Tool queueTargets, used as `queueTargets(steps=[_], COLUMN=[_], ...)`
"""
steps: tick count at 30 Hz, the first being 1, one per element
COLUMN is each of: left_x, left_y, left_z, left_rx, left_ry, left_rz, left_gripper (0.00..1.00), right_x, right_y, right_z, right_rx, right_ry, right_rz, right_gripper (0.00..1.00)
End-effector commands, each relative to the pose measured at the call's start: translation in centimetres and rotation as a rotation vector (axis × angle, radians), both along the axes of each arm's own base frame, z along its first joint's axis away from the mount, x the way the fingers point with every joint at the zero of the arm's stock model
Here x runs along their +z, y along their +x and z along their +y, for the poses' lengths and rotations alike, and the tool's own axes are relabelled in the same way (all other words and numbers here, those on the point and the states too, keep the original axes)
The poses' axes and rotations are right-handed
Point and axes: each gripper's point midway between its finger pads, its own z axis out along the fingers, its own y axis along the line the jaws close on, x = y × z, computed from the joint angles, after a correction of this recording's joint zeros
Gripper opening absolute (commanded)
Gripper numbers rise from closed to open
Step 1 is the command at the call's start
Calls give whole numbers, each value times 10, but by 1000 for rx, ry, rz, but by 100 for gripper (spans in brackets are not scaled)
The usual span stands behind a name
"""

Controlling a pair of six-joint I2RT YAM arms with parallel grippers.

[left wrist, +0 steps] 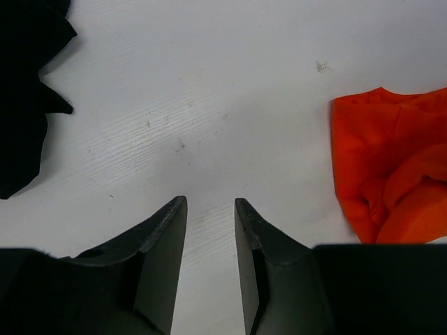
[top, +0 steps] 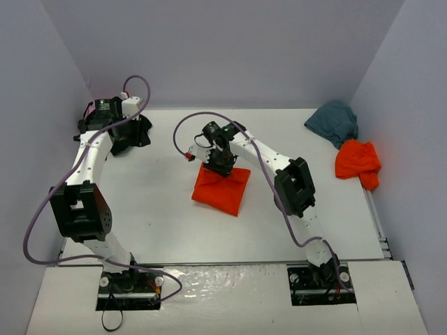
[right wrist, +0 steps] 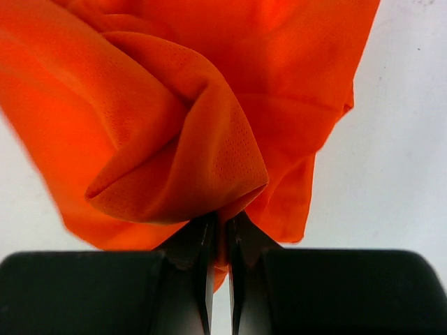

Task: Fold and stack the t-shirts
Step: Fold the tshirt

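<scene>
A bright orange-red t-shirt (top: 223, 192) lies folded in the middle of the table. My right gripper (top: 218, 162) is shut on a bunched fold at its far edge. In the right wrist view the cloth (right wrist: 209, 105) bulges out above the pinched jaws (right wrist: 222, 222). My left gripper (left wrist: 209, 204) hangs open over bare table at the far left, holding nothing. A black t-shirt (left wrist: 21, 105) lies to its left, and the orange-red one (left wrist: 391, 174) to its right. A teal-grey t-shirt (top: 334, 120) and a second orange-red t-shirt (top: 357, 162) lie crumpled at the far right.
The white table (top: 154, 209) is closed in by pale walls at the back and on both sides. Purple cables loop off both arms. Both arm bases are bolted at the near edge.
</scene>
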Motion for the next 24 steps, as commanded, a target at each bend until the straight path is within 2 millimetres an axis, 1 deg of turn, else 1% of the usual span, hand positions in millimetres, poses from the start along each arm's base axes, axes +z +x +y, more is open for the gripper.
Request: queueTargets(steps=[1,4,6,9,11,14,17,19,21,23,24], left_x=[34,29,27,25,25,27,30,30,30,28,27], left_y=[2,4,4,5,8,9,11,11,11,11,11], left_z=[2,2,3,4,3,2,1,2,2,1,1], left_rx=[-22,-20,-21,-18,-17,-18,-19,-19,-19,-20,-21], left_ry=[10,10,13,13,7,-4,-6,-4,-4,-6,-6], left_rz=[-101,-89,-84,-82,-82,-83,-88,-89,-85,-82,-79], left_gripper=[31,31,31,31,31,31,31,31,31,31,31], right_x=[18,7,8,20,42,65,84,91,93,93,87], right_y=[22,32,33,29,30,31,37,41,43,45,48], right_z=[19,21,20,20,22,22,17,15,16,16,15], right_rx=[31,25,26,27,24,12,4,-2,-1,-1,-4], right_ry=[71,69,73,92,123,148,149,143,142,140,131], right_rz=[-61,-58,-60,-70,-113,-157,-218,-244,-255,-257,-254], right_gripper=[0,0,0,0,0,0,0,0,0,0,0])
